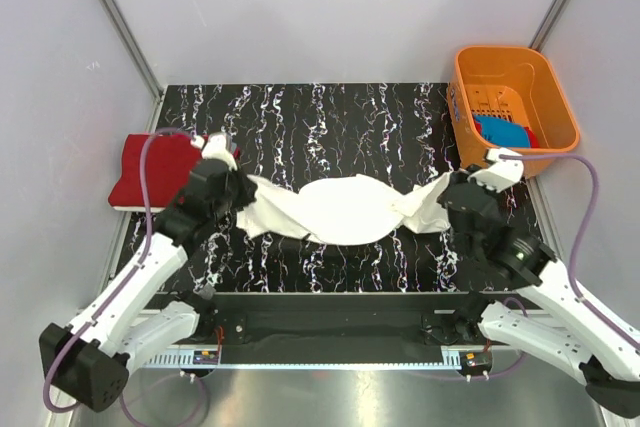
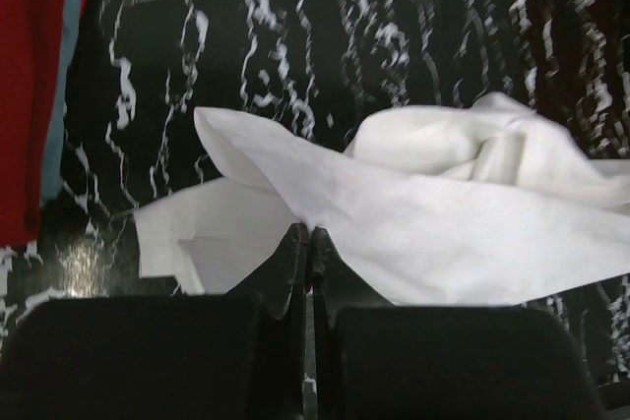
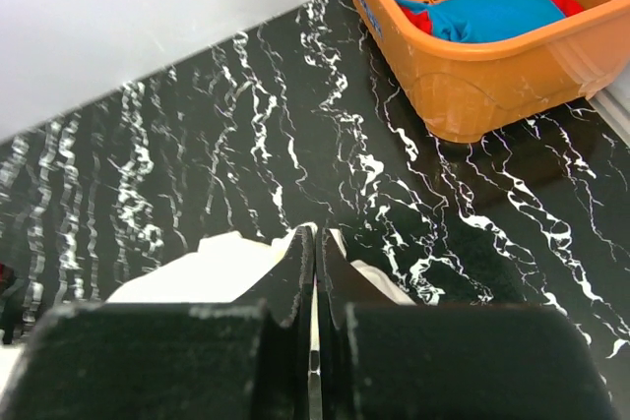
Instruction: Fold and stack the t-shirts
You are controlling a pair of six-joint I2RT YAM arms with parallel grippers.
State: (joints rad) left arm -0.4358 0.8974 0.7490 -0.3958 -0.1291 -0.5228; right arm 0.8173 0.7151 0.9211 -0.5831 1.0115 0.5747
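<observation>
Centre: white tee (image 1: pixel 345 209) stretched across table (image 1: pixel 340 117) between both arms, middle bunched. Left end: left gripper (image 1: pixel 232 192), jaws pressed together, pinching cloth. Right end: right gripper (image 1: pixel 452 197), jaws pressed together, likewise pinching cloth. Table's left edge: red tee (image 1: pixel 155 169), folded flat, near left gripper. Far right corner: blue tee (image 1: pixel 500 132) inside orange basket (image 1: pixel 560 97).
</observation>
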